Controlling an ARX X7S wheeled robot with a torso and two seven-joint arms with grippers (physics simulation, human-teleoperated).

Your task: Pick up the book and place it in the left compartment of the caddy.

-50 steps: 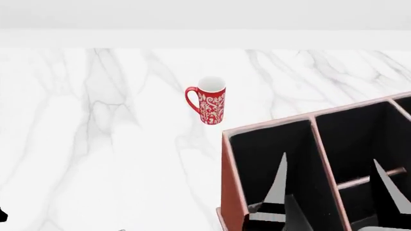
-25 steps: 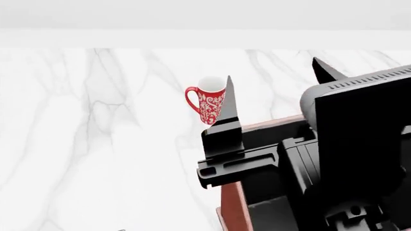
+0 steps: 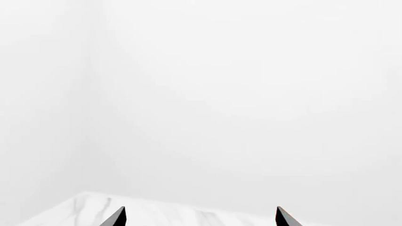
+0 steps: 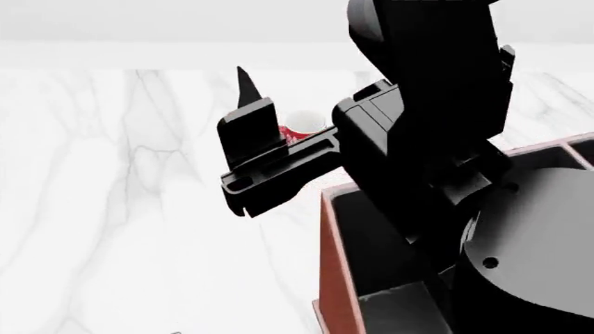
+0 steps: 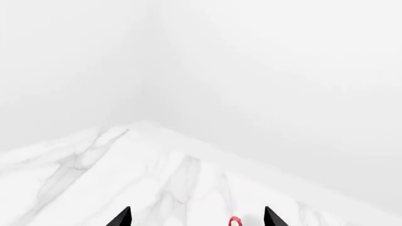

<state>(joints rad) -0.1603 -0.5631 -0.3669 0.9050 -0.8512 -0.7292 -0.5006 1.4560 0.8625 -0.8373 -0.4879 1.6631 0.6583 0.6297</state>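
Head view: your right gripper (image 4: 243, 90) rises above the caddy (image 4: 332, 257), fingers spread, masking the red mug (image 4: 299, 129); left gripper (image 3: 199, 217) likewise released.

White marble table (image 4: 139, 209) against plain white walls (image 3: 251, 94).

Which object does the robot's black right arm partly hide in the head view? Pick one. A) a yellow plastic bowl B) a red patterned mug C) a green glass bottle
B: only the white rim and a red sliver of the red patterned mug show past the black right arm, beyond the reddish-brown caddy.
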